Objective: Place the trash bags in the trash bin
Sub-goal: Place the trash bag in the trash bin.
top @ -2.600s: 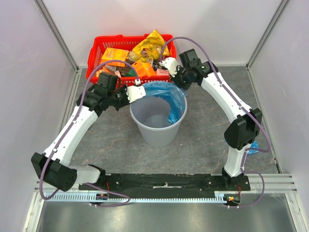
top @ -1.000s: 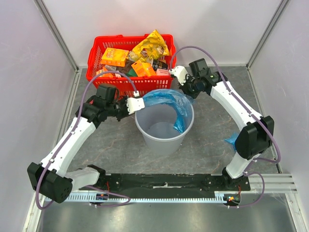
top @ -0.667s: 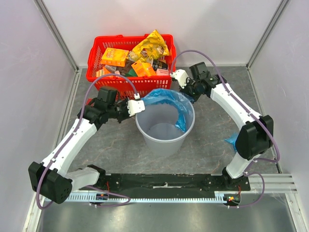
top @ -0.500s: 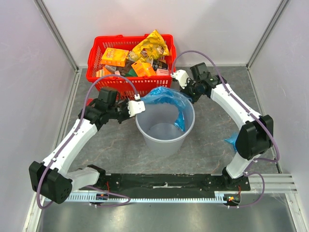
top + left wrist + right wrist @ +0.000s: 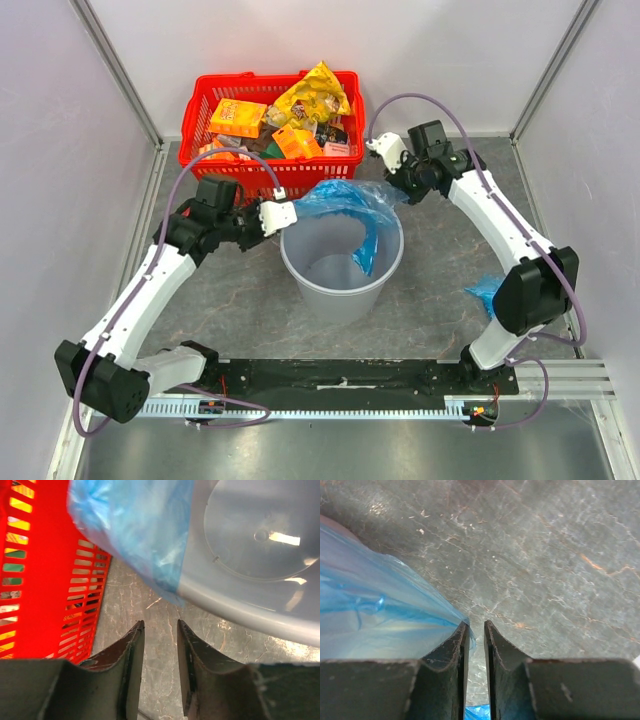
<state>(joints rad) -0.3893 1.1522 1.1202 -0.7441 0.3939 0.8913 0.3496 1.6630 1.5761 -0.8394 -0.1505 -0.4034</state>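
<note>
Firstly, left gripper (image 5: 159, 625): jaws stood parted and empty, just short of the trash bin (image 5: 240, 612) rim. One blue trash bag (image 5: 135, 525) lay draped over that rim directly ahead of it, the red basket (image 5: 40, 580) off to its left. Secondly, right gripper (image 5: 475, 625): jaws stood a narrow gap apart above the worktop (image 5: 545, 555), gripping nothing, the bag's film edge touching one fingertip from the left.

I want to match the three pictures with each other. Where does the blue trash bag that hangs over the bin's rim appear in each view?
Top external: trash bag at the centre, draped over the far rim of the trash bin.
Left wrist: trash bag at the upper left, over the bin's rim.
Right wrist: trash bag in the left half.
Shared landmark: the grey marbled table, visible in all three.
</note>
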